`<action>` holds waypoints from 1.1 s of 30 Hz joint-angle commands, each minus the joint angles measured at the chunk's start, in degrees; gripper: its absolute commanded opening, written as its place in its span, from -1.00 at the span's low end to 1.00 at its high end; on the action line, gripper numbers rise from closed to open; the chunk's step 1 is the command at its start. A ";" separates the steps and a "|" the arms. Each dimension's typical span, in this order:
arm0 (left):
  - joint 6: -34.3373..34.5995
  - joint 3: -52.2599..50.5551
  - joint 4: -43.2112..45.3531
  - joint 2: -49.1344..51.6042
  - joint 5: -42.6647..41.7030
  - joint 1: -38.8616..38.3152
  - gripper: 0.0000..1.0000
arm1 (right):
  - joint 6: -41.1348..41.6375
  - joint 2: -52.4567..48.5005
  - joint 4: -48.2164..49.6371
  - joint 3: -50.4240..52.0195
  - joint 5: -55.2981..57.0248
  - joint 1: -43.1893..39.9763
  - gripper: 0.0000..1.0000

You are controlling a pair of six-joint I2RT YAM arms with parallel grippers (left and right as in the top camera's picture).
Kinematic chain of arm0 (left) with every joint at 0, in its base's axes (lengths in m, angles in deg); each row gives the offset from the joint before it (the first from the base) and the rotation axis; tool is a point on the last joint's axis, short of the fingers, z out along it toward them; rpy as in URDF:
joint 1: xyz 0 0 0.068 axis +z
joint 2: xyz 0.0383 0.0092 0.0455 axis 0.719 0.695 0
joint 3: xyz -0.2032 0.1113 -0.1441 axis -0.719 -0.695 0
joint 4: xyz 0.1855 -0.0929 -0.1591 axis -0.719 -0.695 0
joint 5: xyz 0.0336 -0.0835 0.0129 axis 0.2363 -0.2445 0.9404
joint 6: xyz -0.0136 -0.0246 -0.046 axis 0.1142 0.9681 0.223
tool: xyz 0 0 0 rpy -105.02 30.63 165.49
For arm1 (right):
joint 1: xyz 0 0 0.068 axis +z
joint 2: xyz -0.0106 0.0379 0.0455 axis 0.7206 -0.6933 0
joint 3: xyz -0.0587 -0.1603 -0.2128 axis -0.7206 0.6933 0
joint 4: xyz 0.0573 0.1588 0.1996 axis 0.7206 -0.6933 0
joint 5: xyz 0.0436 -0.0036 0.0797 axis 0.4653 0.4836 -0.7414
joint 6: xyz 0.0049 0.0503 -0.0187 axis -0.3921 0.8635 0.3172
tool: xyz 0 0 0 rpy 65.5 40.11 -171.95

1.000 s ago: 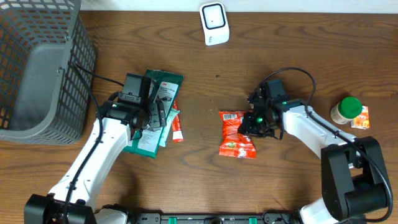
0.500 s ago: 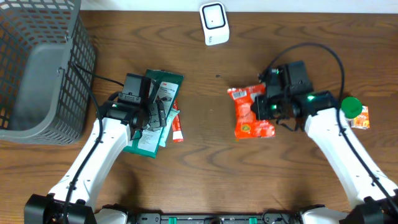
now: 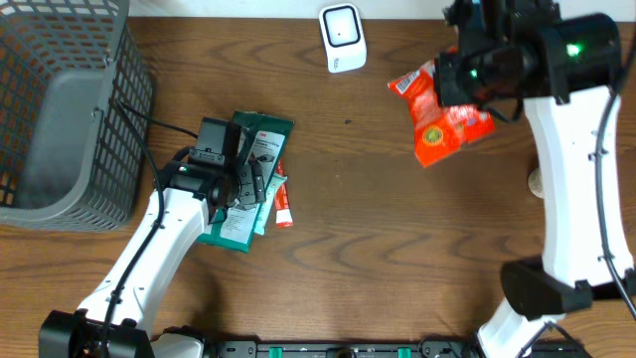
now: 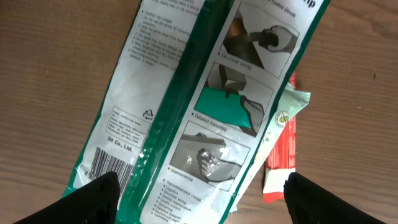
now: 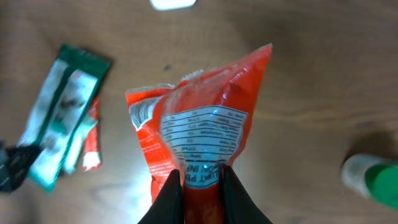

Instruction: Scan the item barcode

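Two fingers of my right gripper (image 5: 200,179) are pinching shut on a glossy red snack bag (image 5: 199,124), white nutrition panel toward the wrist camera, print too blurred to read; I am holding it aloft just right of the white scanner (image 3: 343,38). My left gripper (image 4: 199,196) is hanging wide open, empty, over green plastic packets (image 4: 186,106) marked "3M Co., Ltd." on the wood-grain table (image 3: 348,259), well left of the scanner.

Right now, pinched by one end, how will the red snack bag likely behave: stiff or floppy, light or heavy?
Probably floppy: the red snack bag is crinkled film, creased where the right hand pinches its edge. Likely light for its size, since that narrow pinch alone holds it clear of the table. Its glossy surface may be slippery.
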 commanded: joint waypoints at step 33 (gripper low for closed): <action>-0.11 -0.13 -0.04 0.13 0.31 0.04 0.70 | -14.49 -16.87 29.92 37.09 -24.76 -15.69 0.22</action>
